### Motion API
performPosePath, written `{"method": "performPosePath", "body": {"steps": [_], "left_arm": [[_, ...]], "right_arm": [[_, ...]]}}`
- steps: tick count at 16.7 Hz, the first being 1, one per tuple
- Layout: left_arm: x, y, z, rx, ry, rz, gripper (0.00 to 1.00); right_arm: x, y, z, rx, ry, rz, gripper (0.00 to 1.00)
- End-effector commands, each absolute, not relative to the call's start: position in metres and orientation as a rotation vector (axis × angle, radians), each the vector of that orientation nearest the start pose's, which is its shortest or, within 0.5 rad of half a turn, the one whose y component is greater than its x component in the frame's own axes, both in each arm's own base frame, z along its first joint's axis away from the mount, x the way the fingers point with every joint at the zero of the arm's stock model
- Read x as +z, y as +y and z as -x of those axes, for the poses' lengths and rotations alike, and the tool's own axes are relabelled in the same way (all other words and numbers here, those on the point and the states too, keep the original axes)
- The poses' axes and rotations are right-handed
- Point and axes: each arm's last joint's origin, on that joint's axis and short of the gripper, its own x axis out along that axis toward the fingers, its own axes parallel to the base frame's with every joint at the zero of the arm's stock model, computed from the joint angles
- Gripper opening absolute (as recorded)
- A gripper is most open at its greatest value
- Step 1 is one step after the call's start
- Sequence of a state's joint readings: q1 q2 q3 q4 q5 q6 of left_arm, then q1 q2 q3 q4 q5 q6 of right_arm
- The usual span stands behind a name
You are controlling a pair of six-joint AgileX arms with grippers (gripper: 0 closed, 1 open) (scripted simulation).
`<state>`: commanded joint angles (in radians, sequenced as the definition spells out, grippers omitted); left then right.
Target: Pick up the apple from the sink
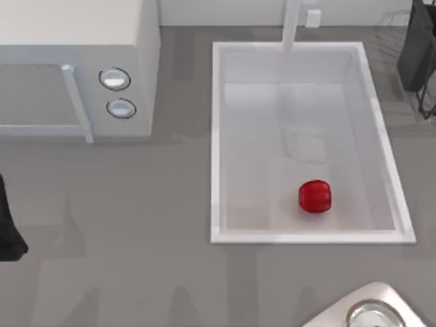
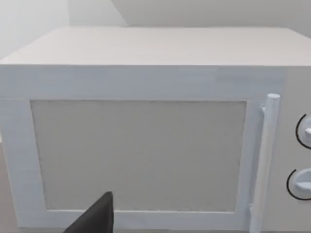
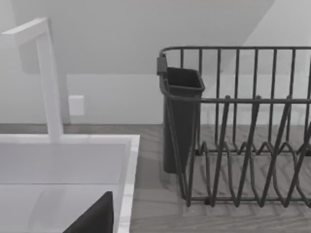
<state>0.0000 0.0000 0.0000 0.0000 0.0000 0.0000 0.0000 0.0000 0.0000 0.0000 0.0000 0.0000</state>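
The apple (image 1: 315, 196) is small, glossy and red. It lies on the flat bottom of the white sink (image 1: 219, 136), near the front wall and a little right of the middle. The sink's white faucet (image 1: 291, 24) stands at its back rim and also appears in the right wrist view as the faucet (image 3: 48, 82) beside the sink's rim (image 3: 127, 184). My left arm (image 1: 8, 228) is parked at the table's left edge, far from the sink. A dark part of my left gripper (image 2: 95, 218) faces the microwave. A dark part of my right gripper (image 3: 95, 218) shows at the bottom of the right wrist view.
A white microwave (image 1: 75, 61) with two knobs (image 1: 114, 79) and a bar handle (image 1: 78, 102) stands at the back left. A dark dish rack (image 3: 243, 136) with a cutlery cup (image 3: 181, 121) sits right of the sink. A round metallic bowl (image 1: 373, 315) is at the front right.
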Motion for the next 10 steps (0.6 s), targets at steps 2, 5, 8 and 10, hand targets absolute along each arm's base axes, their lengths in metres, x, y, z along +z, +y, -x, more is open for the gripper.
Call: {"method": "performPosePath", "body": {"steps": [2,5,8,10], "left_arm": [[0.16,-0.001,-0.106,0.0,0.0,0.0,1.0],[0.16,-0.001,-0.106,0.0,0.0,0.0,1.0],[0.16,-0.001,-0.106,0.0,0.0,0.0,1.0],[0.16,-0.001,-0.106,0.0,0.0,0.0,1.0]], "right_arm": [[0.16,-0.001,-0.106,0.0,0.0,0.0,1.0],[0.16,-0.001,-0.106,0.0,0.0,0.0,1.0],[0.162,-0.001,-0.106,0.002,0.007,-0.003,1.0],[0.172,0.0,-0.106,0.015,0.042,-0.015,1.0]]}}
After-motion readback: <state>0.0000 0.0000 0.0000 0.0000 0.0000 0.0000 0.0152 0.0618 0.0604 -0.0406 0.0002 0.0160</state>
